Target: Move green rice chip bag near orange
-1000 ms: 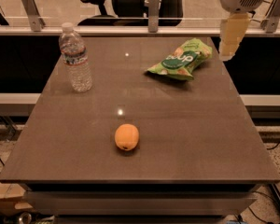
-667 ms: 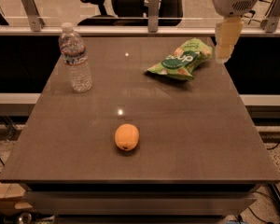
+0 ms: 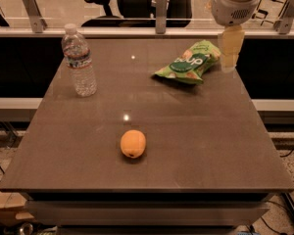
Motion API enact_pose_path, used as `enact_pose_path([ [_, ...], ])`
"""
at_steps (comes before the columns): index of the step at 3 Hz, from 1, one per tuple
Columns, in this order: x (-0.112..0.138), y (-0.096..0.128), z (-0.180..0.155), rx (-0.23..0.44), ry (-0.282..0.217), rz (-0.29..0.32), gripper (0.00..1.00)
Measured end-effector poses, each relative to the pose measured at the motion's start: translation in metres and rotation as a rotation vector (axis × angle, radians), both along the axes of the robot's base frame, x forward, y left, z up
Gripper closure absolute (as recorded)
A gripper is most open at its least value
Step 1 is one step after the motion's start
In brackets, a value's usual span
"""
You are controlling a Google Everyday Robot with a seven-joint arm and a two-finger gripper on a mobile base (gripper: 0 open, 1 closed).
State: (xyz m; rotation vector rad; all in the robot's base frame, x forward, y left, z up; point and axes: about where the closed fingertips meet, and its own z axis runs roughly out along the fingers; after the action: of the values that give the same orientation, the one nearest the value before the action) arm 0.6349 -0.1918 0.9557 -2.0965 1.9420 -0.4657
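Orange point(image 3: 133, 143) sat nearest of all, toward the front of the table point(image 3: 210, 146), a small rounded fruit with smooth skin and a tiny dark spot on its lower end, throwing a soft shadow on the brown top. That tabletop looked flat and faintly glossy, with two bright glints of light on it, one just beyond the fruit and one farther back. Moving up the left side, a clear plastic water bottle point(image 3: 79, 62) stood upright, ribbed along its body, white cap on top and a label band round its shoulder, well apart from everything else. Across on the far right lay the green rice chip bag point(image 3: 189, 63), a crinkly light-green pouch resting flat and angled, dark green round logo with white lettering facing up, pale chips pictured along its lower edge; it was well apart from the orange, right back near the table's far right corner. And the gripper point(image 3: 229, 58) hung just beside the bag's right end, pale yellowish fingers pointing down from a rounded white wrist; whether those fingers stood apart or together could not be told, and whether they touched the bag could not be told either, though nothing was seen clamped in them. Beyond the table ran a pale rail point(image 3: 112, 32) with upright posts, and behind that a dark office chair point(image 3: 132, 1).
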Motion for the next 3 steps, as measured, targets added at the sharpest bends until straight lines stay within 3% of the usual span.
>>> enact_pose_path([
  [2, 0.011, 0.010, -0.015, -0.007, -0.017, 0.022, 0.00],
  [3, 0.017, 0.014, -0.028, 0.013, -0.025, 0.062, 0.00],
])
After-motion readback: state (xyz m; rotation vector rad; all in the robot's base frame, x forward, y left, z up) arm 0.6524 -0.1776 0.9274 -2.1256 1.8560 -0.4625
